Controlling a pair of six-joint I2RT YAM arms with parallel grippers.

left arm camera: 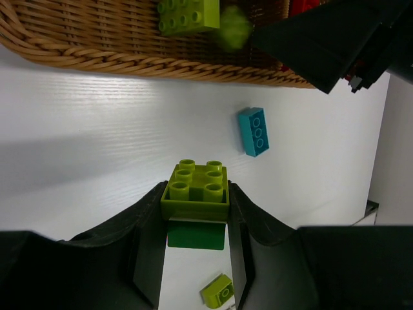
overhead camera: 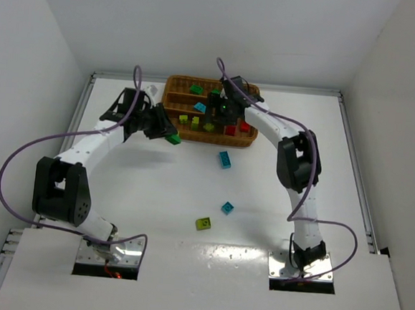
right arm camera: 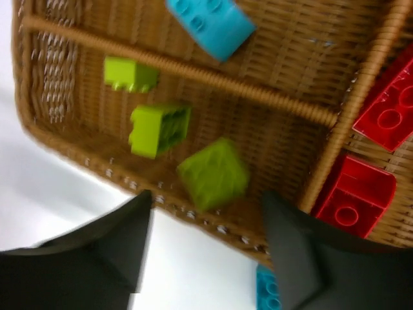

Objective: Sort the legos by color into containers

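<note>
The wicker tray point(overhead camera: 171, 87) stands at the back centre. My left gripper point(overhead camera: 167, 133) hovers just left of its front edge, shut on a yellow-green brick point(left arm camera: 197, 187) stacked on a dark green brick point(left arm camera: 195, 234). My right gripper point(overhead camera: 221, 115) is over the tray, open point(right arm camera: 206, 197); a blurred yellow-green brick point(right arm camera: 213, 173) is loose beyond its fingertips, over the front compartment. That compartment holds two other yellow-green bricks point(right arm camera: 159, 128). A cyan brick point(right arm camera: 210, 19) lies in the section behind, and red bricks point(right arm camera: 355, 194) in the right section.
On the table lie a cyan brick point(overhead camera: 225, 158) near the tray's front, another cyan brick point(overhead camera: 227, 207) and a yellow-green brick point(overhead camera: 203, 223) nearer the arms. A green brick point(overhead camera: 196, 89) lies in the tray's far section. White walls enclose the table.
</note>
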